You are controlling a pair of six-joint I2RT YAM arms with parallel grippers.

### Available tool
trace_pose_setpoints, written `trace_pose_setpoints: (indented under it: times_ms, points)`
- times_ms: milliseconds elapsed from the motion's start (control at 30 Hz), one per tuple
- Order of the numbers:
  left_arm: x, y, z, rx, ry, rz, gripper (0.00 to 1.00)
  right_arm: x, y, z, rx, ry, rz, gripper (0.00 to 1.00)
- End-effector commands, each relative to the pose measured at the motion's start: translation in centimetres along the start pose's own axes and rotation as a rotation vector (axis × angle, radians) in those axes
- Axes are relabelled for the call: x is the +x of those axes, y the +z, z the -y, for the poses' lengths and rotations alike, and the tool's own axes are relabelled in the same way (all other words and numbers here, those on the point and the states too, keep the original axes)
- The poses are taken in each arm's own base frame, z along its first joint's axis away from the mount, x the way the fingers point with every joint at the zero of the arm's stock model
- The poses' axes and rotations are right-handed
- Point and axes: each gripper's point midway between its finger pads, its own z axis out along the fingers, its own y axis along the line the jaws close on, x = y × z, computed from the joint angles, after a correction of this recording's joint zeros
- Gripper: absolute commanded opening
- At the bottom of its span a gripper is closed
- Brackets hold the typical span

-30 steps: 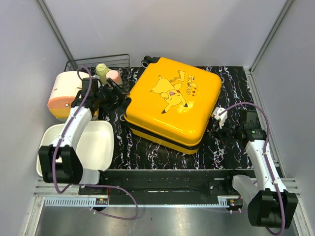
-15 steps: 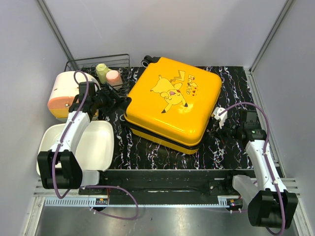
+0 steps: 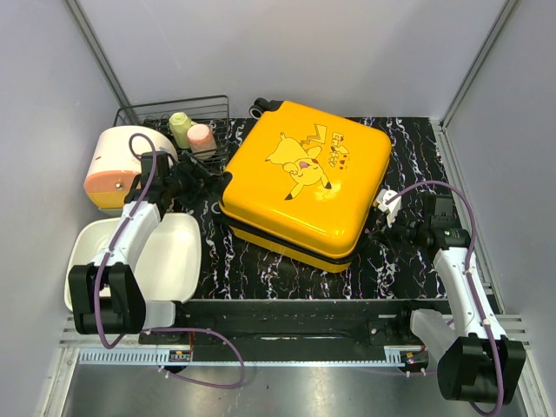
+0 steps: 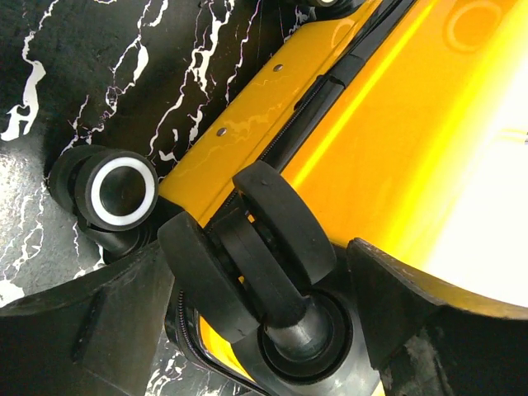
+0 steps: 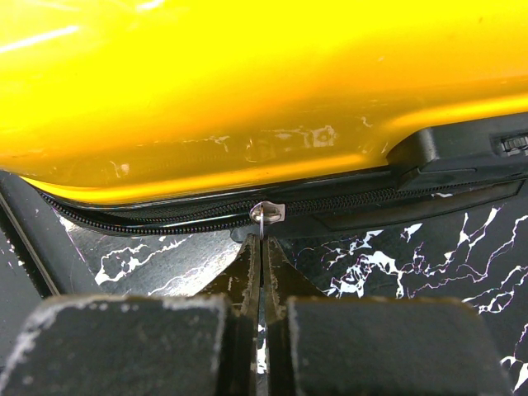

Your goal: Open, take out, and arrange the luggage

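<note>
From above, the luggage (image 3: 304,182) was seen closed on the black mat (image 3: 261,265), the left gripper (image 3: 201,176) at its left corner, the right gripper (image 3: 378,233) at its right side. In the left wrist view, spread fingers (image 4: 115,313) were shown flanking a wheel (image 4: 247,264); in the right, a zip pull (image 5: 266,216) pinched by clenched fingertips (image 5: 247,280)

Closed yellow luggage (image 3: 300,208), lying flat

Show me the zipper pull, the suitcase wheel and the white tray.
zipper pull (image 5: 266,212), right wrist view, metal slider.
suitcase wheel (image 4: 285,227), left wrist view, outer tread.
white tray (image 3: 176,259), top view, bare floor.
</note>
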Motion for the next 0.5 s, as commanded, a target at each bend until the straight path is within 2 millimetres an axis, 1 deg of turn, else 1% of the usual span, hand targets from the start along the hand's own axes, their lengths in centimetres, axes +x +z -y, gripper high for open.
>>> trace_pose_setpoints:
  times_ms: [0, 100, 133, 167, 300, 367, 467]
  points:
    - [-0.7, -0.1, 2.6, 0.095, 0.017, 0.018, 0.85, -1.8, -0.3, -0.1, -0.009, -0.051, 0.048, 0.0]
    - [-0.8, 0.2, 2.6, 0.09, -0.003, 0.019, 0.84, -1.7, -0.2, -0.1, -0.015, -0.045, 0.047, 0.0]
    - [-1.1, 0.2, 2.9, 0.097, -0.01, 0.025, 0.84, -1.7, -0.2, -0.1, -0.015, -0.045, 0.047, 0.0]
    - [-1.2, 0.6, 2.7, 0.09, -0.017, 0.024, 0.86, -1.6, -0.1, -0.2, -0.016, -0.046, 0.046, 0.0]
    - [-2.1, 1.0, 3.6, 0.108, -0.027, 0.044, 0.9, -1.5, -0.1, -0.2, -0.014, -0.044, 0.045, 0.0]
    - [-2.5, 1.1, 4.1, 0.117, -0.029, 0.051, 0.88, -1.6, -0.2, -0.2, -0.013, -0.046, 0.046, 0.0]
    - [-2.4, 1.3, 4.0, 0.121, -0.043, 0.046, 0.82, -1.6, -0.1, -0.1, -0.014, -0.047, 0.046, 0.0]
